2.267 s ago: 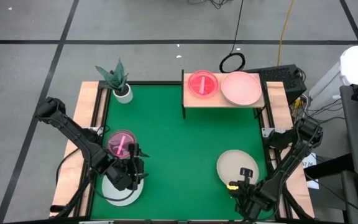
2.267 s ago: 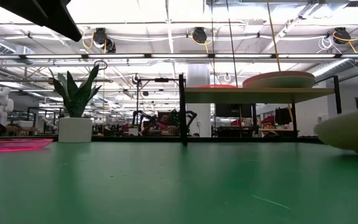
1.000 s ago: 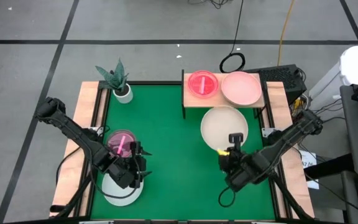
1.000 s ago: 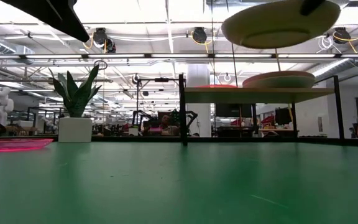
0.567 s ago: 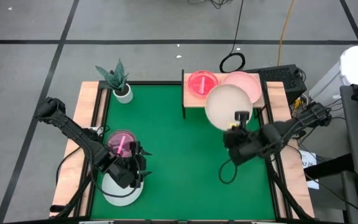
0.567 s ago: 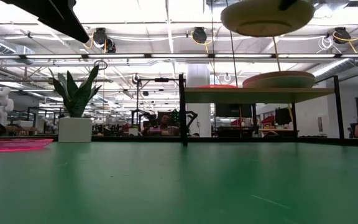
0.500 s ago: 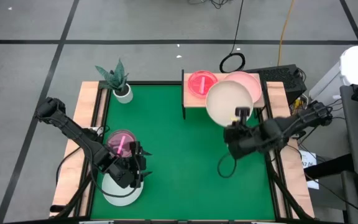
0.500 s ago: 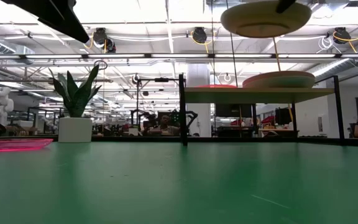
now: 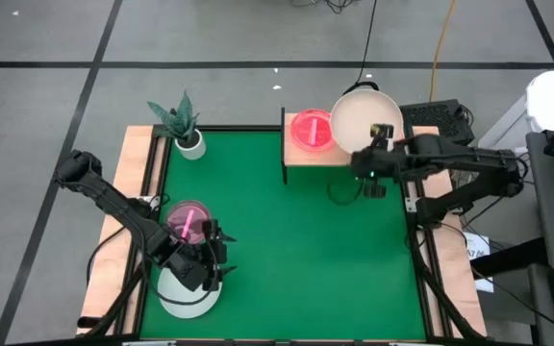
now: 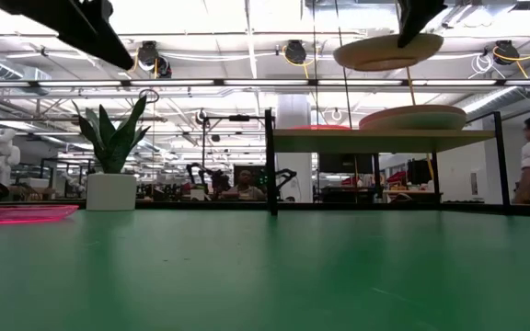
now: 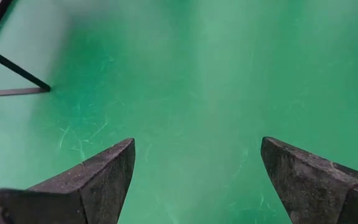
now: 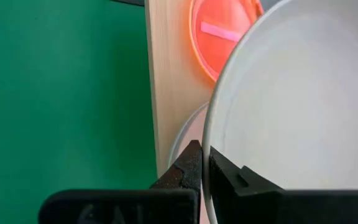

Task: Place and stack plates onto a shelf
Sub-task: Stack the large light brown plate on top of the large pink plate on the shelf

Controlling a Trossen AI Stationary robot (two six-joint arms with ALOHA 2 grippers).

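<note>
Near the table's [image 9: 287, 240] front-left corner, the left gripper [image 9: 212, 261] hovers with its fingers spread wide and empty over a pale plate [image 9: 183, 296], just beside a see-through magenta plate [image 9: 187, 221] with a stick-like mark. At the table's far edge stands the light-wood shelf [image 9: 306, 155], carrying an orange-pink see-through plate [image 9: 312, 129] (also marked with a stick) at its left end. The right gripper [image 9: 373, 149] pinches the rim of a beige plate [image 9: 362, 113], round and plain, held level above the shelf's right end, over a plate [image 10: 412, 119] already resting there.
</note>
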